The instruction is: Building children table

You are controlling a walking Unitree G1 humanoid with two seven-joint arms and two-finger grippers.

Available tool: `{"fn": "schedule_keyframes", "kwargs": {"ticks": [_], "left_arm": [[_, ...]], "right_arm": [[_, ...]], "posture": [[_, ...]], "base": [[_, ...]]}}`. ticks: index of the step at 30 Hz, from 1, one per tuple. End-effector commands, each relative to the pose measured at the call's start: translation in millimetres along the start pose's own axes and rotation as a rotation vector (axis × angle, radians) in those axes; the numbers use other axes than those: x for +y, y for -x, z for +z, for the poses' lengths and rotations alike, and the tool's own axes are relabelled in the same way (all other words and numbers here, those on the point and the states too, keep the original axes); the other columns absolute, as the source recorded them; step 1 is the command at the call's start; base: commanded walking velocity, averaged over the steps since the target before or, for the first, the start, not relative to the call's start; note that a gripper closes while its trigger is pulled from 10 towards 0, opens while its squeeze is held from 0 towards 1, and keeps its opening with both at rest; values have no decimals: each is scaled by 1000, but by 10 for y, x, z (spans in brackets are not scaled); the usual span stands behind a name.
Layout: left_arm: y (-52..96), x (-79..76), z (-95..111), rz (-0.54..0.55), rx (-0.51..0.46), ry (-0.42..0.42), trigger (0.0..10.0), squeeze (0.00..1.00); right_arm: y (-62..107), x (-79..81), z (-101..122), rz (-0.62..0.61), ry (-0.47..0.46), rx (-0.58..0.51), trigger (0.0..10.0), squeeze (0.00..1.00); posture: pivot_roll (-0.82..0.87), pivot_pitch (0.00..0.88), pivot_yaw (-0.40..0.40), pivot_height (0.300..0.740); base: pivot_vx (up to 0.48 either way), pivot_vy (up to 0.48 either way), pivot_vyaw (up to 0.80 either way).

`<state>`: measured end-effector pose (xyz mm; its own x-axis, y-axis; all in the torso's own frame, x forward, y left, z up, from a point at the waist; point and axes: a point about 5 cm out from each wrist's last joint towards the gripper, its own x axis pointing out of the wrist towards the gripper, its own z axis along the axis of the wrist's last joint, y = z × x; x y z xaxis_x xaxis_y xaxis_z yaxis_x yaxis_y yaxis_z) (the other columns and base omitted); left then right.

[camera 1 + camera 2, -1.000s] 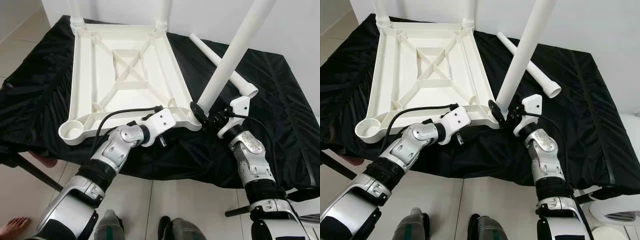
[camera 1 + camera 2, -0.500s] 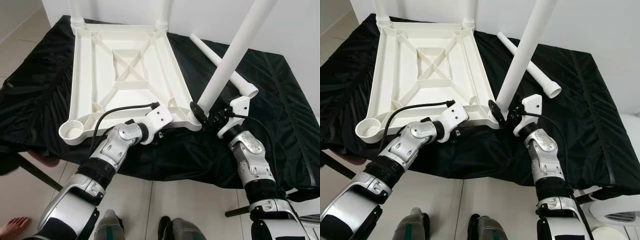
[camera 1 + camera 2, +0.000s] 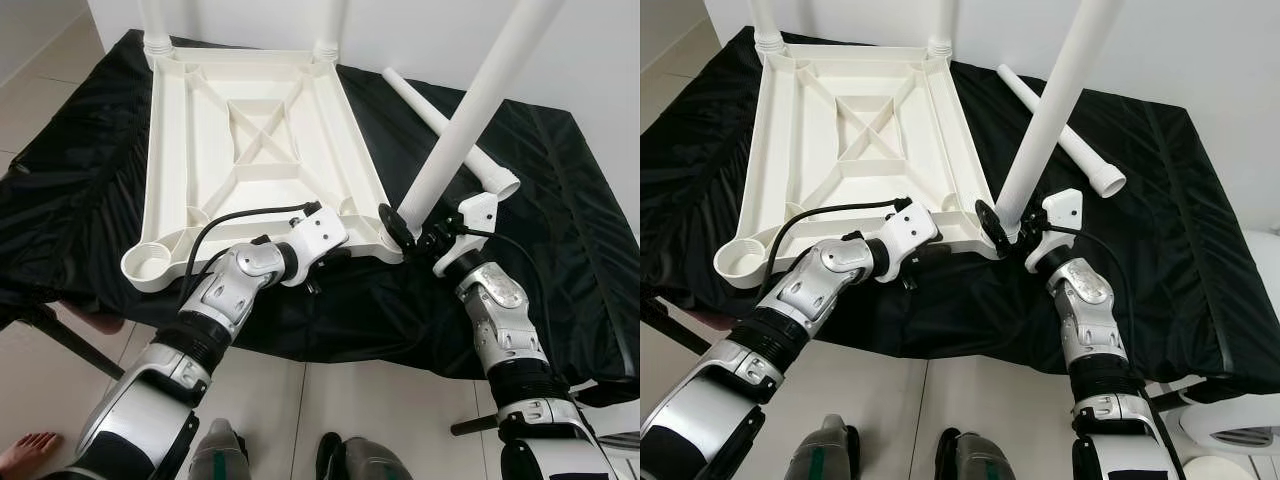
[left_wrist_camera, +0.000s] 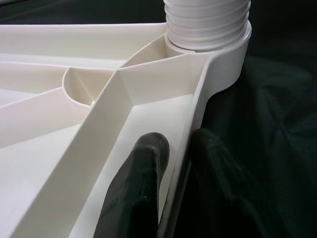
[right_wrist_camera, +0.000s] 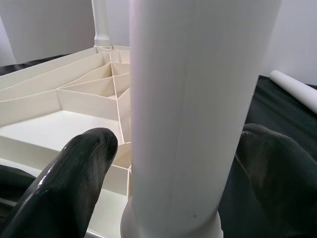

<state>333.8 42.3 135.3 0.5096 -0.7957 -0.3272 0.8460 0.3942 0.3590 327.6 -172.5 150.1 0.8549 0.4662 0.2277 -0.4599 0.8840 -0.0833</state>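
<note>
Tabletop (image 3: 250, 150) upside down on black cloth (image 3: 560, 230), ribbed underside up, near edge toward robot. Left gripper (image 4: 171, 163) pinched on near rim wall, one finger (image 4: 141, 173) inside frame, other outside against cloth. Right gripper (image 5: 173, 163) straddling leg (image 3: 470, 110) at near right corner socket, fingers wide on either side of tube; contact unclear. Leg tilted, leaning right, base in socket. Loose leg (image 3: 450, 125) lying on cloth beyond, right of tabletop. Two legs (image 3: 940, 20) upright in far corner sockets.
</note>
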Motion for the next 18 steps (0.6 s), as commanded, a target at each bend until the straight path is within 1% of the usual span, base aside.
{"fn": "schedule_keyframes", "kwargs": {"ticks": [1, 18], "left_arm": [[-36, -39, -5, -29, 13, -21, 10000, 0], [-32, -29, 3, -30, 18, -26, 10000, 0]], "right_arm": [[8, 1, -23, -1, -3, 14, 10000, 0], [15, 18, -46, -1, -15, 28, 10000, 0]], "posture": [[35, 79, -76, 740], [36, 86, -82, 740]], "base": [[0, 0, 0], [0, 0, 0]]}}
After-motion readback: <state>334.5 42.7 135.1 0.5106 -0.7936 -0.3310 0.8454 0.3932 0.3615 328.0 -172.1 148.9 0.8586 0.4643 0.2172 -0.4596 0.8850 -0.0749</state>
